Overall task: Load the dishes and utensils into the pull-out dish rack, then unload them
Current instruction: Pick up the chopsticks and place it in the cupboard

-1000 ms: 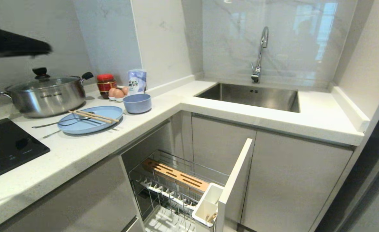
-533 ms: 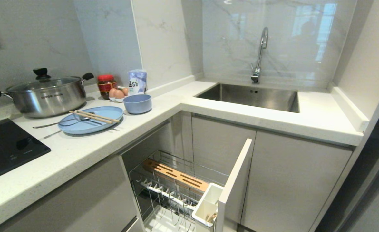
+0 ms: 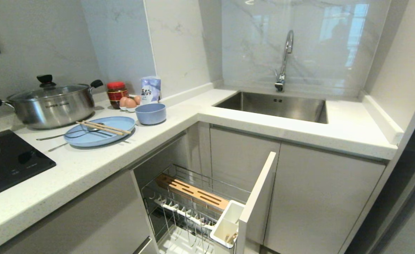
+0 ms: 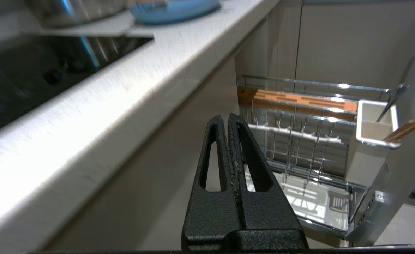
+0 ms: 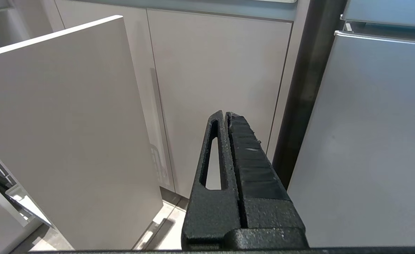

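Note:
The light-blue plate [image 3: 100, 135] lies on the counter with wooden chopsticks [image 3: 103, 127] across it and a long-handled spoon [image 3: 66, 134] resting on its left rim. Just right of the plate stands the light-blue bowl [image 3: 150, 113]. Below the counter, the pull-out dish rack [image 3: 193, 201] is drawn out. Its white caddy [image 4: 373, 141] holds another pair of chopsticks [image 4: 405, 128] and a metal utensil [image 4: 391, 102]. My left gripper [image 4: 227, 118] is shut and empty, low beside the counter front, pointing toward the rack [image 4: 299, 141]. My right gripper [image 5: 225, 113] is shut and empty, facing the cabinet doors.
A steel pot with a glass lid [image 3: 50, 104] and a black hob [image 3: 6, 162] sit at the counter's left. A red jar [image 3: 115, 92], eggs [image 3: 128, 102] and a packet [image 3: 150, 89] stand behind the bowl. The sink [image 3: 274, 106] is at the right, and the rack's front panel [image 3: 258, 197] juts out.
A dark arm that was at the head view's upper left a second ago has dropped out of that view. The dishes and rack have not moved.

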Controlling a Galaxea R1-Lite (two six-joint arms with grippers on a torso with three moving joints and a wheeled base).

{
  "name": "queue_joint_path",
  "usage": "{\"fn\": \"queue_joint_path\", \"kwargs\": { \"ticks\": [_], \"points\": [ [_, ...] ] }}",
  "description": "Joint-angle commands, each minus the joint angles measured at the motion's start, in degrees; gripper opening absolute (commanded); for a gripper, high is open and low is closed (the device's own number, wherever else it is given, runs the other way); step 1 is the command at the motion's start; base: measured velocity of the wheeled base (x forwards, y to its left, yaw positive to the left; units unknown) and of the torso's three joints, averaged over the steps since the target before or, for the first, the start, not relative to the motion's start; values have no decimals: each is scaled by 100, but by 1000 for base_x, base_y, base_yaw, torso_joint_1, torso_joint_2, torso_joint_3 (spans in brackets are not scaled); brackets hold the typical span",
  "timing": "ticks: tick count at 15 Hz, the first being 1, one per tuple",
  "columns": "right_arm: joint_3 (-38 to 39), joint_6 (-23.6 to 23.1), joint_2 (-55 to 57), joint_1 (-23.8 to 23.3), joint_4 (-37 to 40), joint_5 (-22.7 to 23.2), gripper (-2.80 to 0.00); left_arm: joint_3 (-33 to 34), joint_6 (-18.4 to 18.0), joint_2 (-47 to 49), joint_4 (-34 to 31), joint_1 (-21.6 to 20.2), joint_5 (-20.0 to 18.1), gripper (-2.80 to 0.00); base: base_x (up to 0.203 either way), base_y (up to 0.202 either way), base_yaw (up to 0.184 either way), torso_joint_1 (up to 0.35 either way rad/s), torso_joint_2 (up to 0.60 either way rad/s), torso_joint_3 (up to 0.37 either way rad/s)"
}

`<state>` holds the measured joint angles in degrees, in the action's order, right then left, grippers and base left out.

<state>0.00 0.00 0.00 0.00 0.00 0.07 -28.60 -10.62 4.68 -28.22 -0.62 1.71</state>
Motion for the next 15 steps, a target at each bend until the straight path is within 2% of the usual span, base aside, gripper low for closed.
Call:
{"fn": "queue_joint_path", "kwargs": {
  "ticks": [1, 3, 4, 5, 6, 8, 9, 15],
  "points": [
    [0, 0, 0, 0, 0, 1, -280, 903, 54, -463, 569, 0, 26, -280, 0, 0, 0, 0, 0, 0],
    [0, 0, 0, 0, 0, 1, -280, 2001, 49, -466, 1853, 0, 78, -280, 0, 0, 0, 0, 0, 0],
    [0, 0, 0, 0, 0, 1, -280, 2532, 43, -467, 2699, 0, 102, -280, 0, 0, 0, 0, 0, 0],
    [0, 0, 0, 0, 0, 1, -280, 2808, 103, -467, 3279, 0, 100, -280, 0, 0, 0, 0, 0, 0],
    [0, 0, 0, 0, 0, 1, -280, 2864, 211, -468, 3408, 1, 40, -280, 0, 0, 0, 0, 0, 0],
    [0, 0, 0, 0, 0, 1, -280, 2915, 383, -466, 2897, 1, -347, -280, 0, 0, 0, 0, 0, 0],
    [0, 0, 0, 0, 0, 1, -280, 2923, 482, -468, 2929, 1, -356, -280, 0, 0, 0, 0, 0, 0],
    [0, 0, 0, 0, 0, 1, -280, 2930, 478, -468, 2919, 1, -378, -280, 0, 0, 0, 0, 0, 0]
  ]
}}
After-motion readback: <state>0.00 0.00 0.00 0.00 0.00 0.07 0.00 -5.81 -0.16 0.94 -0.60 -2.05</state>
